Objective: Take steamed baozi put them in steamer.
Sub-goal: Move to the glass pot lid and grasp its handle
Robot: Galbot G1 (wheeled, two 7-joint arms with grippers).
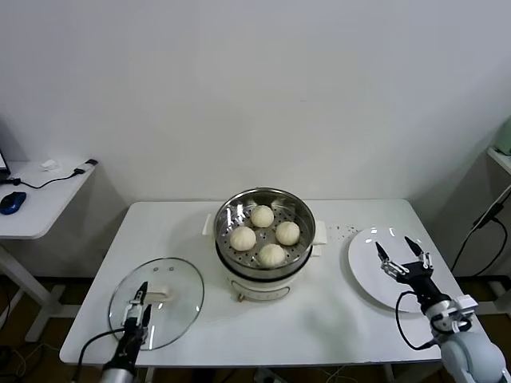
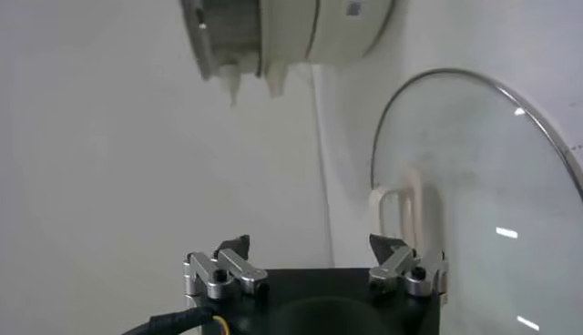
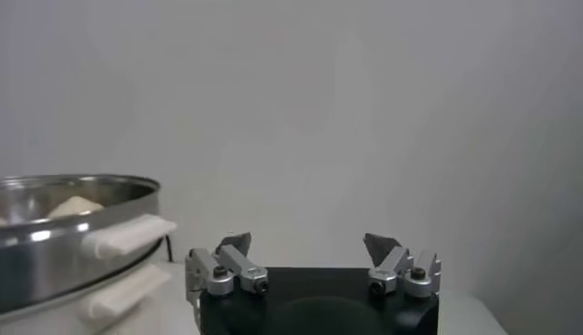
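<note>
Fingers spread on both grippers, nothing held: right gripper (image 1: pixel 402 262) at lower right of the head view, fingertips splayed above the plate; left gripper (image 1: pixel 137 306) at lower left, over the glass lid, its fingers (image 2: pixel 232 258) likewise parted in the left wrist view, with the lid's handle (image 2: pixel 398 208) just beyond them. Table (image 1: pixel 335 315), white, fills the lower half of the head view. Steamer (image 1: pixel 264 239), shiny steel on a white base, sits at frame centre, uncovered. Lid (image 1: pixel 169 297), round glass, lies flat on the table at lower left, well apart from the steamer. Plate (image 1: pixel 366 271), white and bare, lies at the right of the table, near the edge. Four baozi (image 1: pixel 243 238) rest inside the steamer on the perforated floor, one toward each side of the basket, close together but not clearly touching. From the right wrist view the steamer rim (image 3: pixel 64 228) shows at the left edge with one bun's top (image 3: pixel 75 206) just visible above it. Side desk (image 1: pixel 36 203) at far left carries a blue mouse (image 1: pixel 11 202) and a cable.
</note>
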